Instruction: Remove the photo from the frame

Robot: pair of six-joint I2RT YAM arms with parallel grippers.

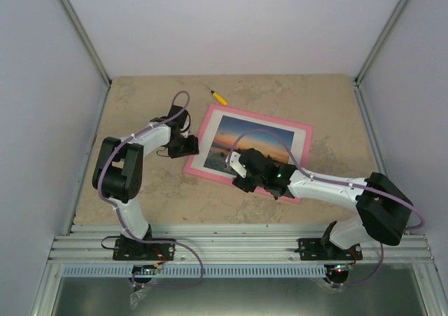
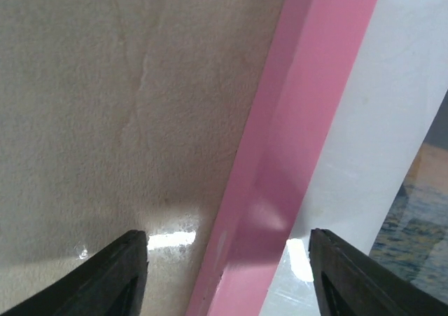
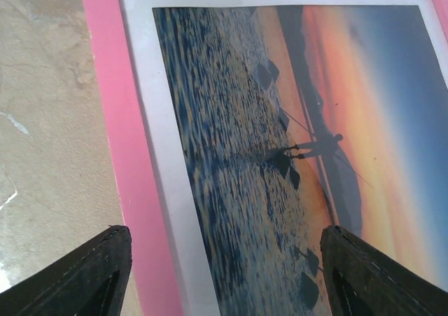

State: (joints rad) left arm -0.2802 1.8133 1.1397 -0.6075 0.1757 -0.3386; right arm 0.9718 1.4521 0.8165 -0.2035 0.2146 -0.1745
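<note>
The pink frame (image 1: 210, 113) lies face up on the beige table, with the sunset photo (image 1: 262, 141) inside behind a white mat border (image 1: 301, 137). My left gripper (image 1: 190, 146) is open and straddles the frame's left edge; its view shows the pink rail (image 2: 280, 169) between the fingertips (image 2: 119, 274), with a corner of the photo (image 2: 413, 211). My right gripper (image 1: 241, 176) is open and hovers over the frame's near edge; its view shows the photo (image 3: 280, 134), the mat (image 3: 164, 169) and the pink rail (image 3: 119, 120).
A yellow-handled screwdriver (image 1: 218, 97) lies on the table behind the frame. White walls close in the table at the back and both sides. A metal rail (image 1: 231, 242) runs along the near edge by the arm bases.
</note>
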